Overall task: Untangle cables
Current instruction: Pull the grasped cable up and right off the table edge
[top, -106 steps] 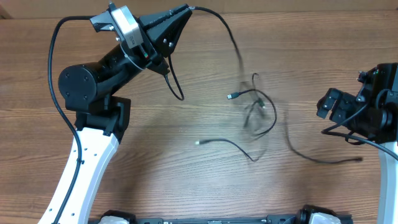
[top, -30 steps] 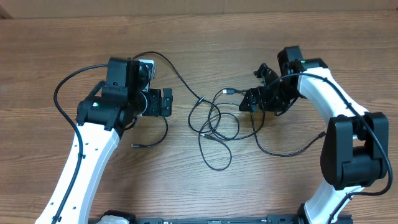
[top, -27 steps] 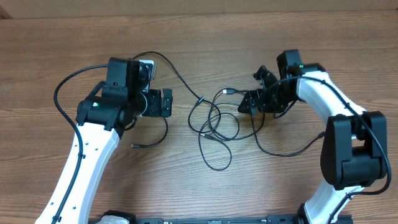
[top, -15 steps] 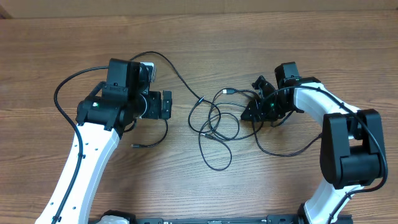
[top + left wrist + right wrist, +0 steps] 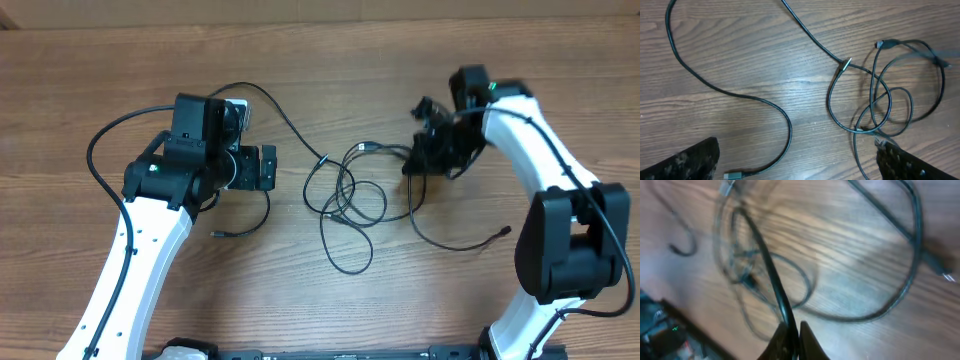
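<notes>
Drawing one strand out of the knot looks like the step in hand. The right hand (image 5: 414,162) is pinched tight on a single strand of the thin black flexible cables (image 5: 350,200), which lie looped over one another on the brown wood-grain surface (image 5: 100,60) between the two arms. To do this well, I would pull slowly, up and away to the right, and ease off at once if the central loops begin to cinch instead of slipping open. The left hand (image 5: 270,166) hovers just beside the left edge of the tangle with its fingers spread wide and nothing in them. It could usefully pin the long strand that runs toward it, near the small silver-tipped plug (image 5: 733,175) lying free on the wood.

The right wrist view is heavily smeared, so I cannot trace which cable the gripped strand belongs to. From overhead the hand itself covers the grip spot. At the crossings I cannot tell which strand lies on top. The left wrist view shows only its fingertips at the bottom corners, and the far loops there are blurred.
</notes>
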You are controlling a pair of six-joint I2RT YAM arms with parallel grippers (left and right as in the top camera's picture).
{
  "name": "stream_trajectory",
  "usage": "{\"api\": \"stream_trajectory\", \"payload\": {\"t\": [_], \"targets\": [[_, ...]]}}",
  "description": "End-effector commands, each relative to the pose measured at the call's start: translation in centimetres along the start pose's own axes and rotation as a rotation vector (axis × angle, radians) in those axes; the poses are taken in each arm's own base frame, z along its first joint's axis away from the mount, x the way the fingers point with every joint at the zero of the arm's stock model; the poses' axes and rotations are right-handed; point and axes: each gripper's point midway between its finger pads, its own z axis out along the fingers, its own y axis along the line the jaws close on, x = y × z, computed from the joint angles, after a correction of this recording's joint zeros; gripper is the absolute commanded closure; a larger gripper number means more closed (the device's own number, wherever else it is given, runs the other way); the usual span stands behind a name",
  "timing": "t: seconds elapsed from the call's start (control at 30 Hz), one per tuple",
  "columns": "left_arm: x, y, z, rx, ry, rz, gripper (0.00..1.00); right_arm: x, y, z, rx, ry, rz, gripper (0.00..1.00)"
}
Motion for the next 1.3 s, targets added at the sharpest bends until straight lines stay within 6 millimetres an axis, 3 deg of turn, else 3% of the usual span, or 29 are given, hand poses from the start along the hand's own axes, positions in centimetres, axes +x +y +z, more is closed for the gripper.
{"api": "stream_trajectory", "payload": {"t": [0.0, 0.2, 0.37, 0.47, 0.63, 0.9, 1.13, 1.27], "targets": [[0.0, 0.1, 0.1, 0.001, 0.007, -0.001, 0.0, -3.4, 4.4, -8.2, 0.025, -0.214, -0.147, 0.96], [0.0, 0.1, 0.1, 0.001, 0.007, -0.001, 0.0, -4.8, 11.3, -20.5, 0.035, -0.513, -0.19, 0.96], [0.0, 0.1, 0.1, 0.001, 0.009, -0.001, 0.0, -3.3, 16.5, -29.4, 0.012, -0.779, -0.247, 0.96], [0.1, 0.1, 0.1, 0.0, 0.013, -0.001, 0.0, -1.5, 18.9, -33.2, -0.01, -0.898, -0.271, 0.96], [0.1, 0.1, 0.1, 0.0, 0.013, -0.002, 0.0, 1.5, 21.8, -37.6, -0.087, -1.042, -0.25, 0.96], [0.0, 0.1, 0.1, 0.0, 0.01, -0.001, 0.0, 4.6, 24.6, -41.4, -0.199, -1.168, -0.225, 0.96], [0.0, 0.1, 0.1, 0.001, 0.006, -0.001, 0.0, 7.3, 26.5, -40.5, -0.308, -1.084, -0.27, 0.96], [0.0, 0.1, 0.1, 0.001, 0.006, -0.001, 0.0, 7.7, 26.7, -40.8, -0.302, -1.099, -0.283, 0.96]]}}
